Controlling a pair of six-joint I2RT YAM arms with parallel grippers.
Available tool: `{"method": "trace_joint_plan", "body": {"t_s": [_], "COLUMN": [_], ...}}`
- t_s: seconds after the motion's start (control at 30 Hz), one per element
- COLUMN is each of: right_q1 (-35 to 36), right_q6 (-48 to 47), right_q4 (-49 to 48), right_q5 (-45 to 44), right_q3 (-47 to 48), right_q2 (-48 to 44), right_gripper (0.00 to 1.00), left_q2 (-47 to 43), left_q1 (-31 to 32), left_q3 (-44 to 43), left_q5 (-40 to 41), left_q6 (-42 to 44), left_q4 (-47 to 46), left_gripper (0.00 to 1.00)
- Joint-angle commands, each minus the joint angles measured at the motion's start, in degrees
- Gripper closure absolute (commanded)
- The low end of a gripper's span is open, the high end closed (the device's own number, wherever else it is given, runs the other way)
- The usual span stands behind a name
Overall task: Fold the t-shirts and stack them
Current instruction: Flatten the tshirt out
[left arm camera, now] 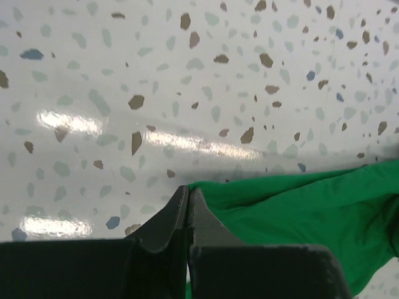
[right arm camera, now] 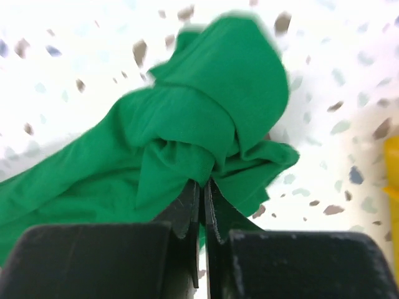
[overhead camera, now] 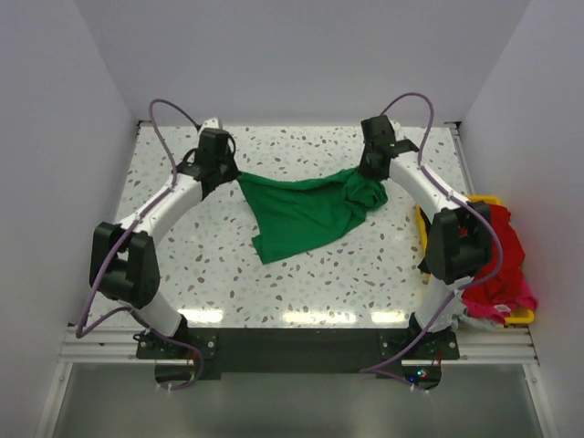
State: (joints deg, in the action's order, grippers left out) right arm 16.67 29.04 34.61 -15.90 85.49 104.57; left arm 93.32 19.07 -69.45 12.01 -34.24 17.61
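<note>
A bright green t-shirt (overhead camera: 306, 214) hangs stretched between my two grippers over the far middle of the speckled table. My left gripper (overhead camera: 228, 173) is shut on its left corner; in the left wrist view the jaws (left arm camera: 188, 190) pinch the green edge (left arm camera: 293, 205). My right gripper (overhead camera: 372, 175) is shut on the bunched right end, which shows as a green wad (right arm camera: 206, 124) above the closed jaws (right arm camera: 202, 184). The shirt's lower part drapes onto the table. Red and pink shirts (overhead camera: 502, 265) lie heaped at the right edge.
A yellow plastic bin (overhead camera: 511, 315) sits off the table's right side under the red and pink heap, behind my right arm. White walls enclose the table on the left, back and right. A black strip runs along the near edge.
</note>
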Motion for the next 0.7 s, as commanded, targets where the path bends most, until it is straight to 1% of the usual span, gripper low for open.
{"method": "trace_joint_plan", "body": {"t_s": [0.0,0.03,0.07,0.1,0.13,0.17,0.2,0.23,0.27,0.3,0.37,0.4,0.43,0.47,0.5,0.53,0.57,0.6,0.63,0.67], "right_q1": [-0.8,-1.3,-1.5,-1.8,-2.0,-2.2,-2.7,-2.9,-3.0,-3.0,-3.1,-3.0,-3.0,-3.0,-3.0,-3.0,-3.0,-3.0,-3.0,-3.0], "right_q6": [-2.8,-3.0,-3.5,-4.1,-4.4,-4.5,-4.7,-4.8,-4.9,-5.4,-5.5,-5.3,-5.0,-4.6,-3.2,-2.1,-0.7,2.0,3.6,5.1], "right_q4": [3.0,3.4,4.1,4.3,4.7,5.2,4.9,4.2,2.1,0.5,-4.1,-5.5,-7.0,-9.5,-10.8,-13.2,-14.5,-15.6,-18.1,-20.1], "right_q5": [-5.8,-5.9,-5.7,-5.3,-5.6,-6.0,-5.6,-5.5,-5.5,-4.8,-4.2,-3.4,-2.8,-2.7,-2.6,-2.4,-1.6,-0.8,1.3,4.1], "right_q3": [11.9,16.9,19.6,22.3,27.4,29.9,31.8,34.0,34.2,33.9,29.5,27.1,21.0,17.2,8.4,3.6,-1.2,-5.8,-14.9,-19.5], "right_q2": [-1.8,-1.2,-1.0,-0.7,-0.3,-0.3,-0.6,-1.2,-3.1,-4.4,-8.6,-10.0,-11.7,-15.2,-17.3,-19.1,-20.9,-24.1,-25.5,-26.7], "right_gripper": [1.00,1.00,1.00,1.00,1.00,1.00,1.00,1.00,1.00,1.00,1.00,1.00,0.95,0.93,0.89,0.77,0.68,0.61,0.54,0.43], "left_q2": [-0.2,0.5,1.3,3.2,4.2,5.1,7.0,7.8,8.5,9.2,8.5,6.2,4.4,-0.1,-2.8,-5.7,-12.2,-15.6,-18.6,-24.2], "left_q1": [-4.9,-6.9,-7.8,-8.6,-9.9,-10.4,-10.8,-11.4,-11.9,-12.2,-13.1,-13.4,-14.1,-14.3,-14.5,-14.5,-14.5,-14.5,-14.5,-14.5], "left_q3": [-10.2,-15.6,-18.7,-25.5,-29.1,-33.0,-40.9,-44.8,-48.5,-54.5,-57.5,-56.4,-54.3,-51.3,-42.9,-37.4,-31.4,-18.5,-12.0,-5.7], "left_q5": [-0.9,-2.1,-2.6,-3.4,-3.7,-4.3,-4.7,-5.1,-5.4,-5.7,-4.9,-3.9,-3.8,-3.9,-3.8,-3.7,-4.2,-5.8,-5.9,-6.0], "left_q6": [2.9,3.2,3.5,4.0,4.2,4.4,4.8,5.0,5.1,5.2,5.8,5.8,5.9,5.8,5.9,5.7,4.5,3.8,2.9,-0.1], "left_q4": [1.5,2.2,3.9,5.1,6.1,8.4,9.5,10.8,12.9,13.7,14.6,14.4,14.0,12.1,11.1,8.4,6.5,4.4,1.5,0.2], "left_gripper": [1.00,1.00,1.00,1.00,1.00,1.00,1.00,1.00,1.00,1.00,1.00,1.00,1.00,1.00,1.00,1.00,1.00,1.00,1.00,1.00]}}
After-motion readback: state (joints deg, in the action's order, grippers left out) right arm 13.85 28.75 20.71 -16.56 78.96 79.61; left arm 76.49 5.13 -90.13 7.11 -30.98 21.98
